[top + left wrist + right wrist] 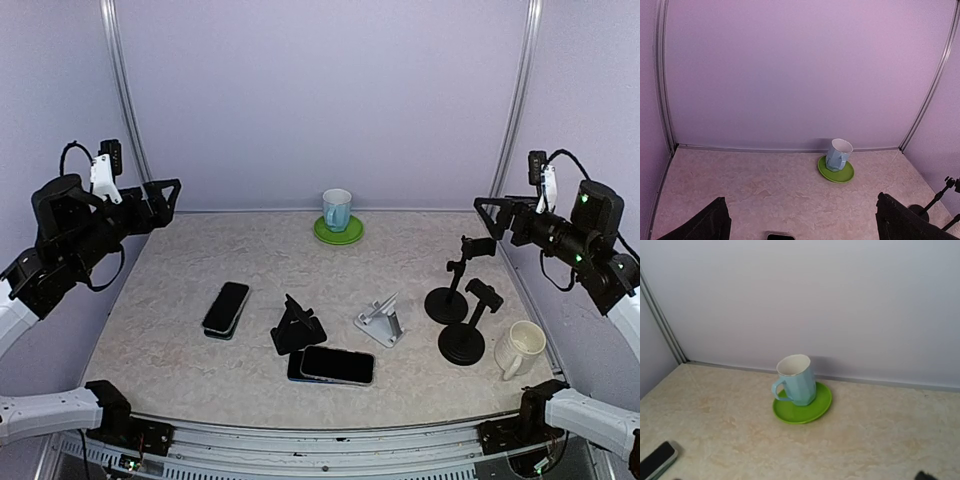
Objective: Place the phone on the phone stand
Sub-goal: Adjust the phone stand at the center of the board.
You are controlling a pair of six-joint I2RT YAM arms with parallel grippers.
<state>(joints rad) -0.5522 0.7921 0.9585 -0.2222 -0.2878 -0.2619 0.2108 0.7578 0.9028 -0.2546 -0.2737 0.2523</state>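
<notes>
Lavender walls close in a pale marbled surface point(180, 340). A dark phone point(337, 365) lies flat near the front, just beside a black phone stand point(297, 327), with a silver stand point(380, 322) to its right. Another phone point(226, 308) lies well to the left. The left tool point(163, 200) hovers above the left edge, released, its fingers point(707, 225) spread wide and grasping nothing. The right tool point(490, 213) hangs over the right edge; it is released too.
</notes>
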